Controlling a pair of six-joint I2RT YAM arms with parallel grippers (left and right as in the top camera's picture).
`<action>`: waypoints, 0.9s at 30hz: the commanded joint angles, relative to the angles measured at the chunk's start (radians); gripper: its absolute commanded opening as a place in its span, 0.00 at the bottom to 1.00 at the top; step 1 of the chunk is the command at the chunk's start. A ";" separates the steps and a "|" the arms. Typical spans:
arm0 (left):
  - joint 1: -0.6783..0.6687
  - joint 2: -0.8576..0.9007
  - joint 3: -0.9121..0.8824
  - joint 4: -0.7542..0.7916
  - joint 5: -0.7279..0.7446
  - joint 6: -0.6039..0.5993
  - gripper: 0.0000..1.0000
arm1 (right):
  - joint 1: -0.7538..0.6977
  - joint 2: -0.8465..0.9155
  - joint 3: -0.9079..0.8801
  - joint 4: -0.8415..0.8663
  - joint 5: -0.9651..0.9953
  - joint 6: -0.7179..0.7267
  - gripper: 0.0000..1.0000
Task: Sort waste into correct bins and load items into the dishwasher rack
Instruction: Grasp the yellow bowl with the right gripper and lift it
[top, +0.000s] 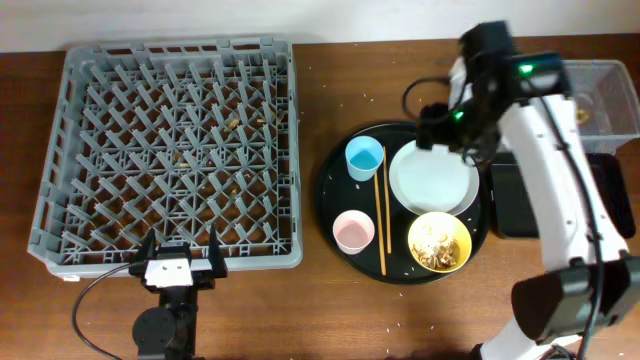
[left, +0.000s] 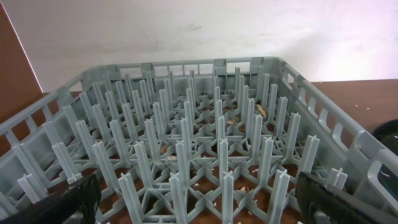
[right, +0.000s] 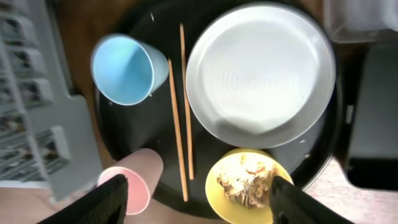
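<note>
The grey dishwasher rack (top: 170, 150) fills the left and holds only crumbs; it also fills the left wrist view (left: 205, 143). My left gripper (top: 180, 265) (left: 199, 208) is open and empty at the rack's near edge. On a round black tray (top: 330, 200) stand a light blue cup (top: 363, 157) (right: 124, 68), a white plate (top: 432, 178) (right: 261, 68), a pink cup (top: 353, 231) (right: 134, 183), chopsticks (top: 381, 210) (right: 180, 112) and a yellow bowl (top: 439, 242) (right: 245, 186) with beige food scraps. My right gripper (top: 438, 128) (right: 199, 202) hangs open and empty above them. No napkins or wrapper show.
A clear plastic tub (top: 605, 95) (right: 360, 18) stands at the far right with something brownish inside. A shallow black rectangular tray (top: 510, 195) (right: 373, 124) lies right of the round tray, partly under my right arm. Crumbs dot the wooden table.
</note>
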 joint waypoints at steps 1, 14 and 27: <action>-0.006 -0.004 -0.005 0.000 0.003 0.016 0.99 | 0.090 0.000 -0.209 0.095 0.028 -0.010 0.67; -0.006 -0.004 -0.005 0.000 0.003 0.016 0.99 | 0.161 0.000 -0.643 0.314 0.027 0.037 0.35; -0.006 -0.004 -0.005 -0.001 0.003 0.016 0.99 | 0.179 -0.005 -0.687 0.358 0.068 0.068 0.04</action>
